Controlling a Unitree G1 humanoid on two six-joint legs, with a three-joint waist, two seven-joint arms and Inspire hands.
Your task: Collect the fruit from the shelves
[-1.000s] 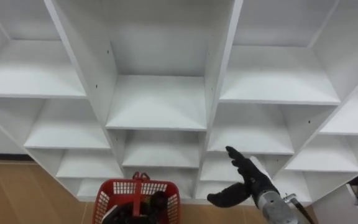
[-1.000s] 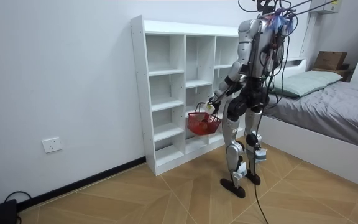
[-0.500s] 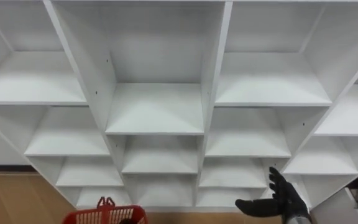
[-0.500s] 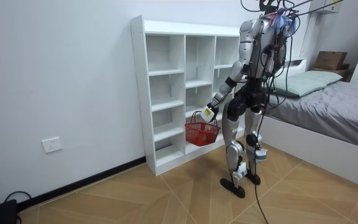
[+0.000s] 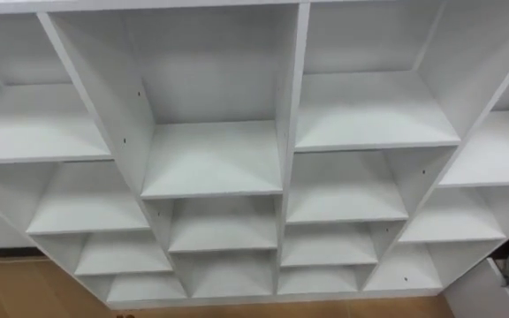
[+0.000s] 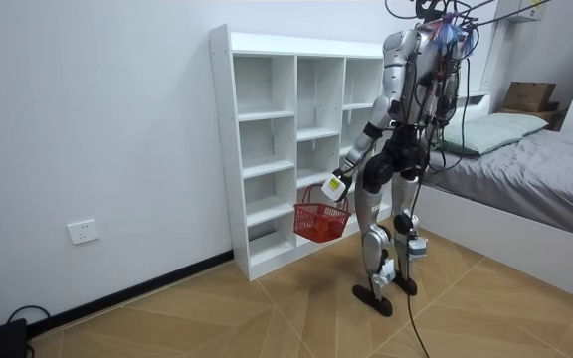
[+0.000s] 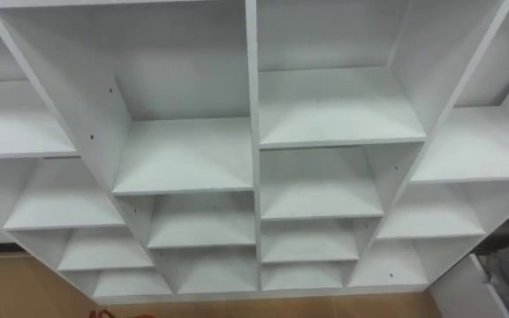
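Plain bedroom here: white wall (image 6: 97,119), wood floor (image 6: 267,308), a bed (image 6: 535,169) off at the room view's right, and the white closet (image 5: 210,168) standing against the wall. The robot stands upright right in front of it, facing the shelves.

So where are we with the fruit? From the head cameras we get a good look into the closet, and every compartment we can see is bare, from the top row down to the bottom edge and out to both side columns. No fruit on any board, none tucked in the back corners as far as we can tell.

The red basket (image 6: 320,221) hangs from the left hand (image 6: 335,185), down low in front of the closet's lower shelves, clear of the floor and just beside the robot's thigh. The hand looks closed around the handle, since the basket dangles straight under it. It's small in the room view, so we can't make out each finger. We also can't tell what's inside the basket from that far off.

Our read: the picking part looks finished, or close to it, because nothing is left on the shelves we can see. What's left is probably one last check of the outer edges of the closet and then carrying the basket off.
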